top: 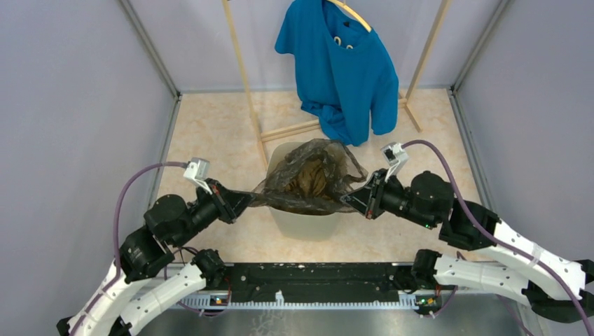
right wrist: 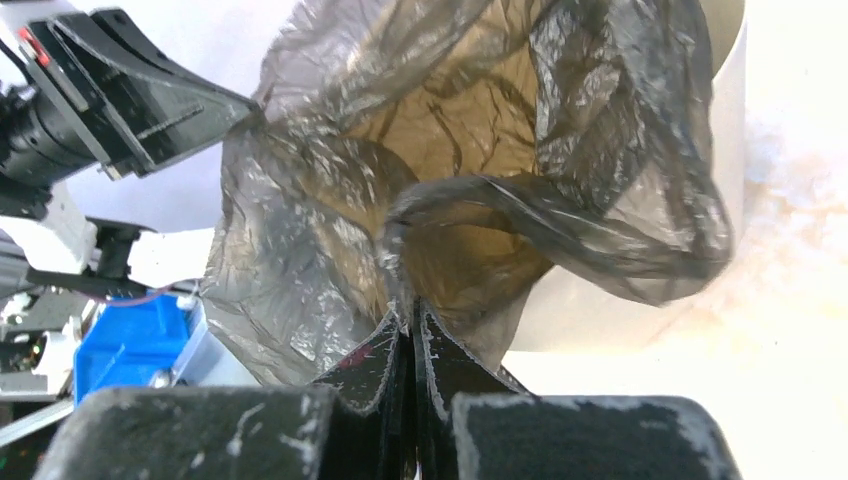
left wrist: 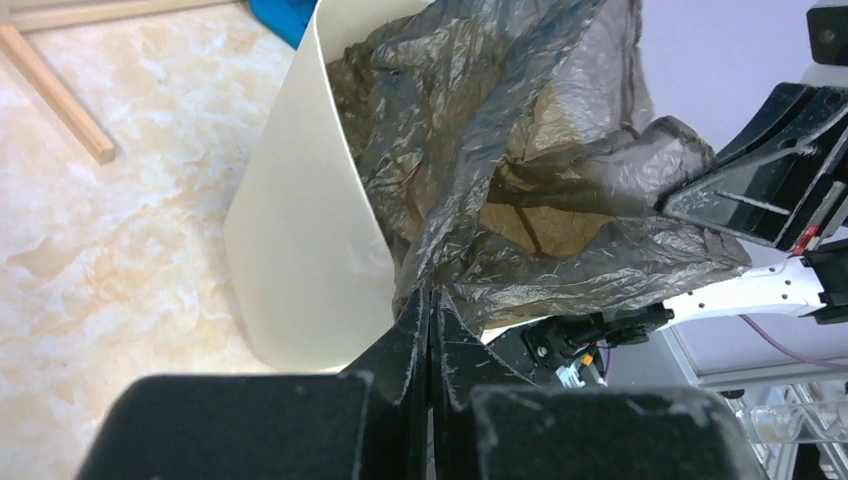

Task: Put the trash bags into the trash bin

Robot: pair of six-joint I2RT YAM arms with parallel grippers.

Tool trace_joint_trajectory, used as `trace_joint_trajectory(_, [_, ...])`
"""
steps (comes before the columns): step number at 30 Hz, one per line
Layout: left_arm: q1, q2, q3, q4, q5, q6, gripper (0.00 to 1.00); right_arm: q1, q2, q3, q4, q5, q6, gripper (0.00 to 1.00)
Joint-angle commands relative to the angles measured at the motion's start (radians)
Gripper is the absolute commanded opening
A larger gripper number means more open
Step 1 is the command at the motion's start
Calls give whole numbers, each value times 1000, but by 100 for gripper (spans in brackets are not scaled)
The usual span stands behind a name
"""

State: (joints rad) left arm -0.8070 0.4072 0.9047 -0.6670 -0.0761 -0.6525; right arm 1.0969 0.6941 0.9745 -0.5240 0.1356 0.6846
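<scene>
Over bin, L gripper + R gripper pinch bag; prob. partly inside.

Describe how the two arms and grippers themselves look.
The left arm and right arm have white lower links and black joint housings. The left gripper and right gripper are black, with tapering, white-scuffed fingers. Purplish cables run to white wrist cameras.

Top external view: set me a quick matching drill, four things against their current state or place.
1 trash bag
2 trash bin
3 blue T-shirt
4 left pincer

A hanging at the back
B shut on the bag's edge
C standing upright, cream
D spread open above the bin

Pairs: 1-D, 2-C, 3-A, 4-B.
</scene>
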Motion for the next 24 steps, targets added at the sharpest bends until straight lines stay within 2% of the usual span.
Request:
trace_joint_trajectory(1, [-1,-27,-41,-32,3,-57,9,4,-9,-50,8,-66,30,1])
trace_joint_trajectory(3, [-3,-28,-36,-53,17,-68,24,4,-11,-65,11,-82,30,1])
trace_joint_trajectory(7, [-2,-18,39,-150,-32,-107,70,5,-5,-76,18,-105,33,3])
trace_joint_trajectory(9, [-1,3,94,-220,-70,-136,85,4,-3,-76,21,-117,36,8])
trace_joint_trajectory(11, [-2,27,141,-248,-83,-151,95,5,-1,-76,20,-121,36,11])
trace_joint_trajectory(13, [-1,53,171,-237,-78,-148,98,4,1,-71,15,-122,33,12])
trace_joint_trajectory(21, [-2,219,285,-245,-92,-119,99,5,-2,-48,-34,-102,23,13])
trace_joint_trajectory(24, [-3,272,320,-313,-107,-104,94,4,-12,-52,-42,-86,22,13])
